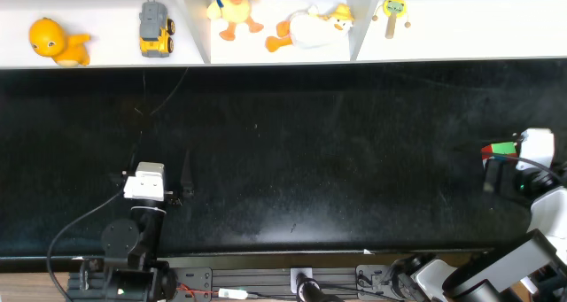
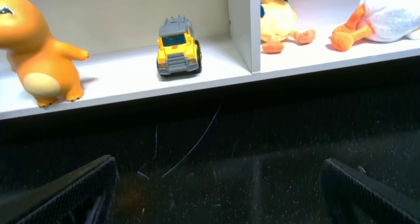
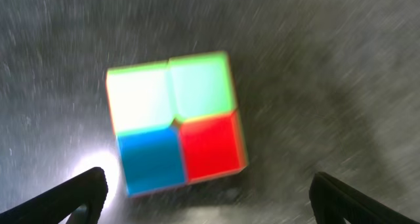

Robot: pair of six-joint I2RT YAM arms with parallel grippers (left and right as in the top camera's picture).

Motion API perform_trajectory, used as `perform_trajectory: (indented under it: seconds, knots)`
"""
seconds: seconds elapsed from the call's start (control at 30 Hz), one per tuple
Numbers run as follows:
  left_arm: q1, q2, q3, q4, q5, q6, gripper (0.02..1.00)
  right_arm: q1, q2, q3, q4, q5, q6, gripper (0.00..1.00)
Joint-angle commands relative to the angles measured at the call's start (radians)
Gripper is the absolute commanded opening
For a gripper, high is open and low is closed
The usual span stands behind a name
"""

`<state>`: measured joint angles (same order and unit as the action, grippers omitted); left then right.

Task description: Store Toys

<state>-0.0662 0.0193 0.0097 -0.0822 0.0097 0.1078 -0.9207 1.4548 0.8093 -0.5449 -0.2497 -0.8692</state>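
Right gripper (image 3: 207, 196) hangs over the multicoloured plastic puzzle cube (image 3: 174, 119) at the black counter's (image 1: 310, 160) right end, fingers spread wide to straddle it, presumably for pickup; left gripper (image 2: 216, 188) likewise released, empty.

Black worktop (image 1: 310, 160) fills the middle; a white divided shelf (image 1: 461, 32) lines its far edge.

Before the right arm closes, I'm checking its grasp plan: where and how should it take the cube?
Come straight down and pinch two opposite side faces. The cube lies flat on the table, slightly turned relative to the open right gripper, so I'd twist the wrist a little to meet flat faces, not corners.
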Motion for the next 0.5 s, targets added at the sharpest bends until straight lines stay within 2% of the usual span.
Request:
perform_trajectory:
  seconds: [0.03,0.23,0.5]
  knots:
    - [-0.007,-0.013,-0.002,-0.003,-0.008,-0.007,0.998,0.007,0.034,0.064,0.008,-0.098,-0.009,0.996]
    - [-0.007,-0.013,-0.002,-0.003,-0.008,-0.007,0.998,0.061,0.072,0.066,0.008,-0.091,0.005,0.998]
    - [-0.007,-0.013,-0.002,-0.003,-0.008,-0.007,0.998,0.078,0.077,0.066,0.020,-0.090,0.040,1.000]
